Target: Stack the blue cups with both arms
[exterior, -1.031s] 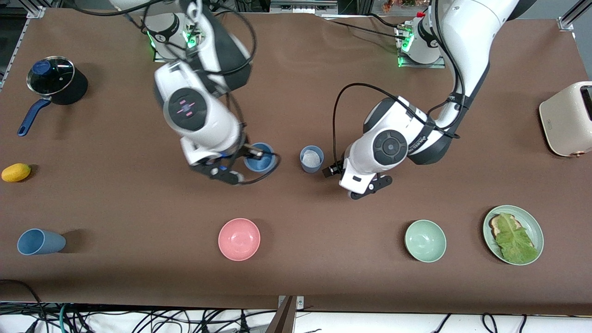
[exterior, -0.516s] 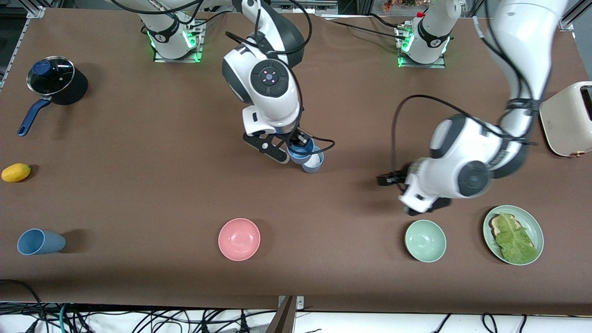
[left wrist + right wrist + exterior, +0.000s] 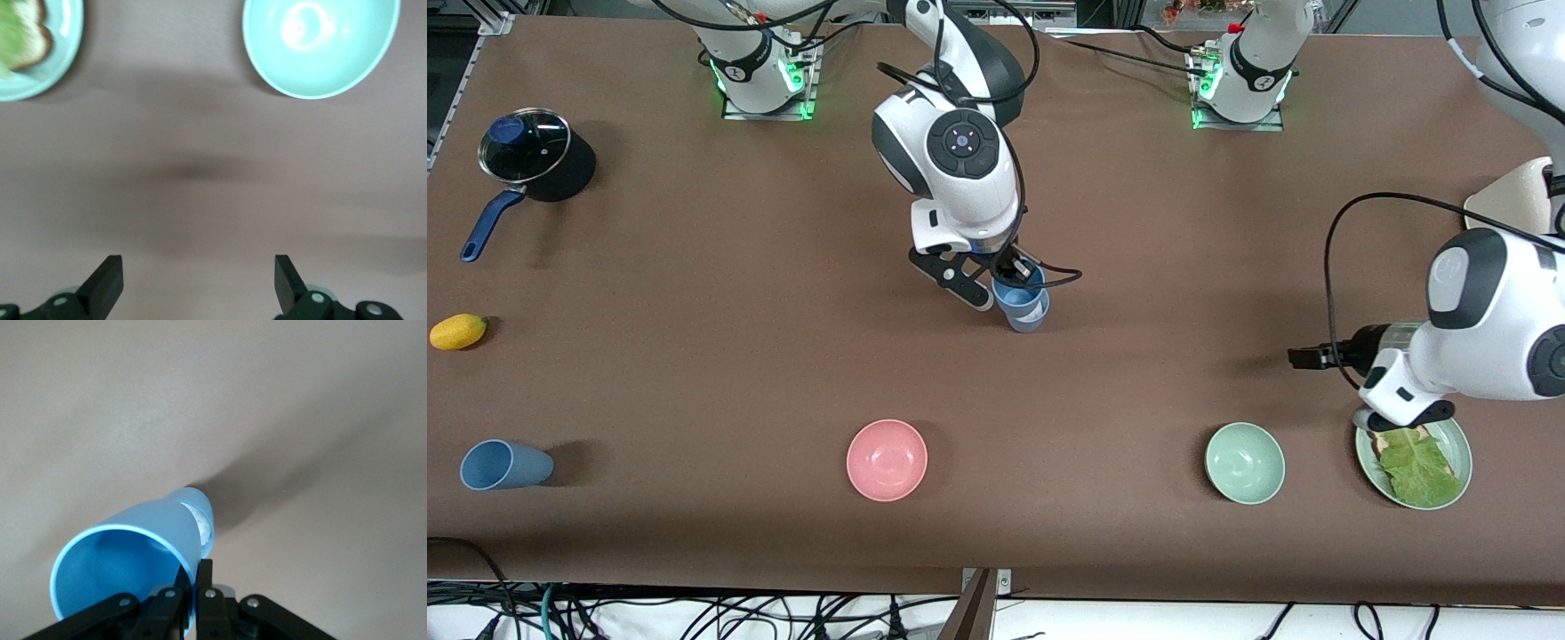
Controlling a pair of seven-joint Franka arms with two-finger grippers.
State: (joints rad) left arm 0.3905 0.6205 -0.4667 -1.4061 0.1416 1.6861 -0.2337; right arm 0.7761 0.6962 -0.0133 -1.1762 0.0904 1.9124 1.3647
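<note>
Brown tabletop [image 3: 694, 356]; right end effector [image 3: 1009, 286] grips sky-blue cup [image 3: 1021, 296].

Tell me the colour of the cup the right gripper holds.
Bright sky-blue cup, clearest in the right wrist view.

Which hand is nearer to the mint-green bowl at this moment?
The left hand, open beside the mint-green bowl. The right hand is mid-table, pinching the sky-blue cup.
</note>
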